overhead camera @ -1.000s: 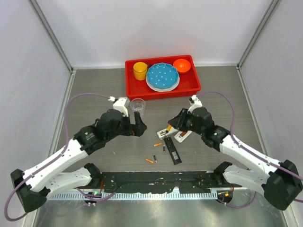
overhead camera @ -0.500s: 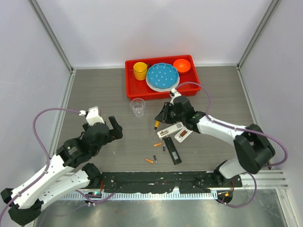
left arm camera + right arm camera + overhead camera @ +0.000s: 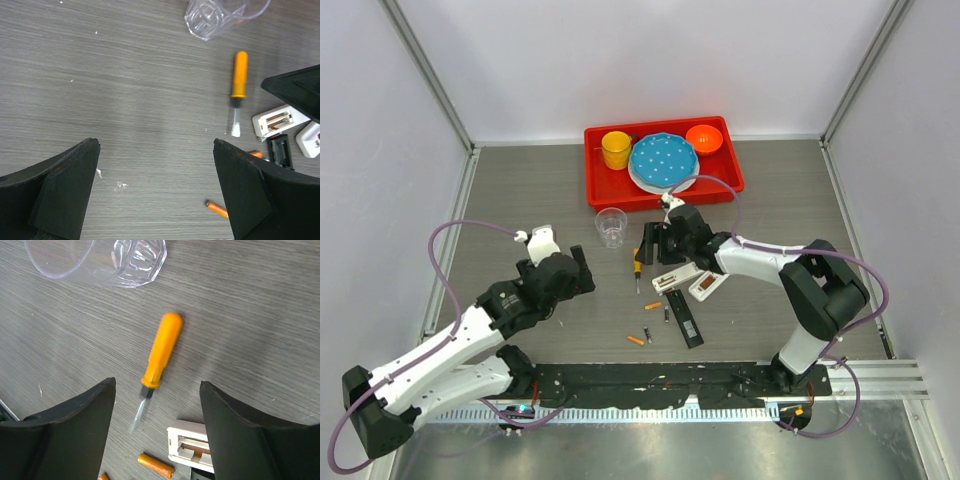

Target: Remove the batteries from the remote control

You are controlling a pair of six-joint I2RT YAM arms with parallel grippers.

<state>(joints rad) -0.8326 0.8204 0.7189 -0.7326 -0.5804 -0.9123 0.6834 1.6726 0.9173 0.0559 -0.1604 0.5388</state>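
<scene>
A white remote control [image 3: 680, 277] lies at mid-table with its battery bay open [image 3: 192, 442]. A black remote control [image 3: 684, 320] lies just in front of it. Several small orange and dark batteries lie loose on the table [image 3: 653, 305] [image 3: 636, 340] [image 3: 156, 465] [image 3: 217, 207]. My right gripper [image 3: 652, 243] [image 3: 156, 385] is open just above an orange-handled screwdriver [image 3: 638, 268] [image 3: 162, 347] that lies flat on the table. My left gripper [image 3: 570, 270] [image 3: 155, 150] hangs open over bare table, to the left of the batteries.
A clear plastic cup [image 3: 611, 226] stands behind the screwdriver. A red tray [image 3: 720, 180] at the back holds a yellow cup, a blue plate and an orange bowl. A small white piece [image 3: 708, 286] lies right of the white remote.
My right gripper moved left with the screwdriver, opened and let it go onto the table. My left arm pulled back from the cup, then came partway right again.
</scene>
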